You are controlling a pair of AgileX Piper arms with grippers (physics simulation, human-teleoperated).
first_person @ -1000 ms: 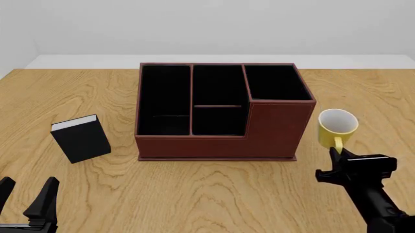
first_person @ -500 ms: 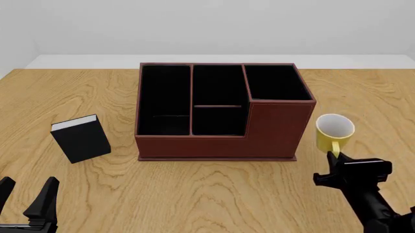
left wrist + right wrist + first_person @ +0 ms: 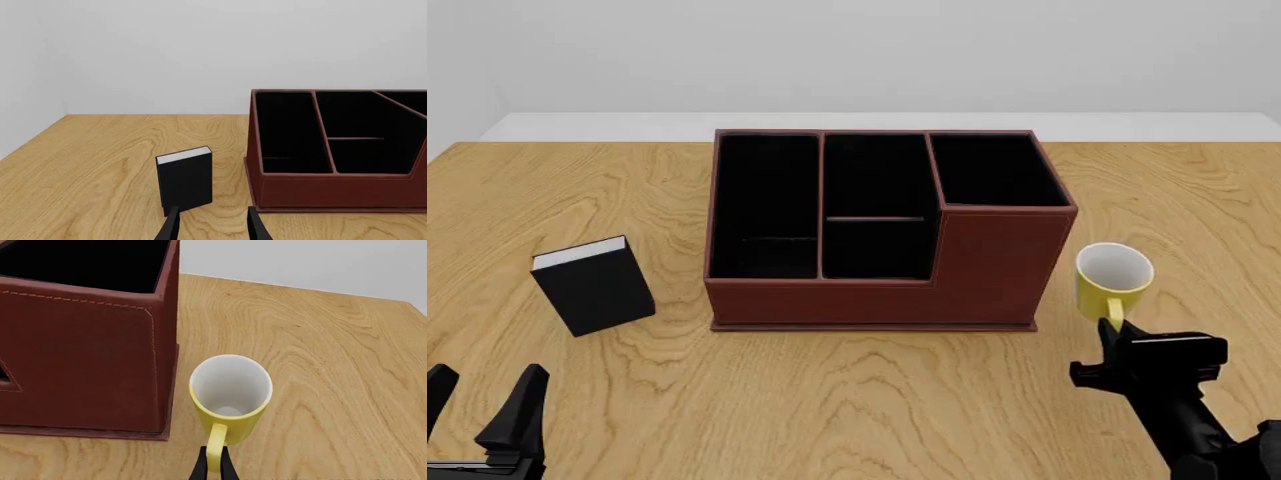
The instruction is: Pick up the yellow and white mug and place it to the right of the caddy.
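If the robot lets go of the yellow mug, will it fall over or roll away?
Probably not. The yellow mug seems upright just above the table, its white opening facing up, so it looks steady. It looks hard, so it shouldn't squash. The right gripper pinches only the thin handle, so lowering might make it swing.

Bright, even, diffuse light with no clear source and no glare. All views are sharp edge to edge, free of blur or lens distortion. Shadows are faint: only soft darkening on the table [image 3: 827, 400] close around the caddy [image 3: 888, 290]. Its black compartments show almost no detail.
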